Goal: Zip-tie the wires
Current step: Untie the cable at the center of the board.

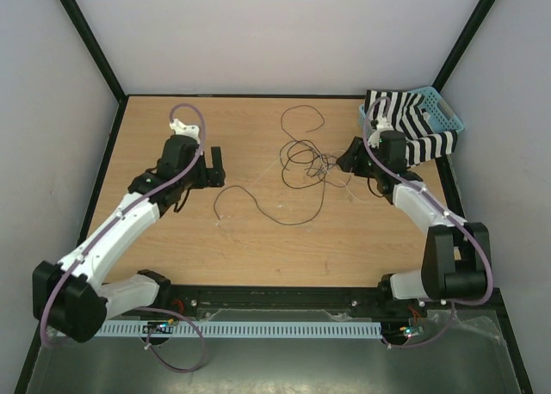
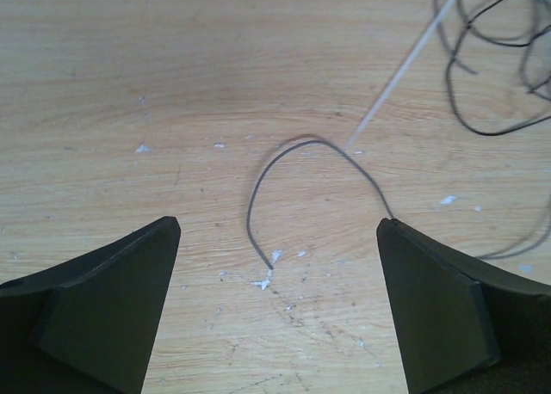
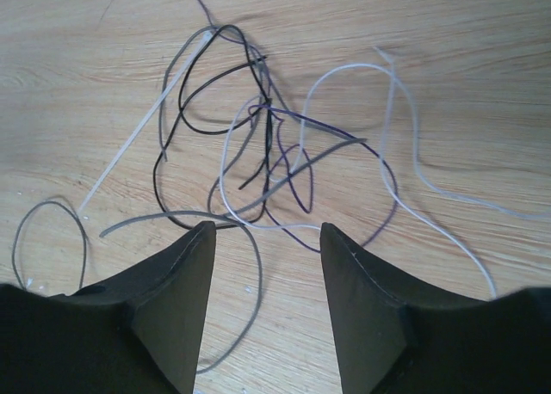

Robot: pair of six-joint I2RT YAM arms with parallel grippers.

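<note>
Top view, wires (image 1: 301, 157): a loose tangle of thin dark loops at mid-table, with one long strand trailing toward the left arm. They are spread out, not bundled.
Top view, left gripper (image 1: 216, 161): well above the table (image 1: 344, 239), just left of the trailing strand. It is probably placed there to work that loose end.
Top view, right gripper (image 1: 347, 159): at the tangle's right edge, facing it. The two arms flank the wires, which suits gathering them from both sides.
Top view, basket (image 1: 449, 116): at the far right corner behind the right arm, holding a striped cloth (image 1: 413, 123), apart from the work.
Left wrist, claw: the jaws stand wide apart with nothing between them. An arched wire end lies on the wood below, one leg running under the right finger.
Left wrist, zip tie (image 2: 405, 67): flat on the table, slanting up to the right. Its near tip lies just beside the top of the wire arch.
Right wrist, claw: the fingers are partly apart and hold nothing. The tangle lies just ahead of them.
Right wrist, zip tie: it lies diagonally left of the tangle, its far end at the top loop. It is loose, not threaded or wrapped round the strands.
Judgement: bundling has not begun.
</note>
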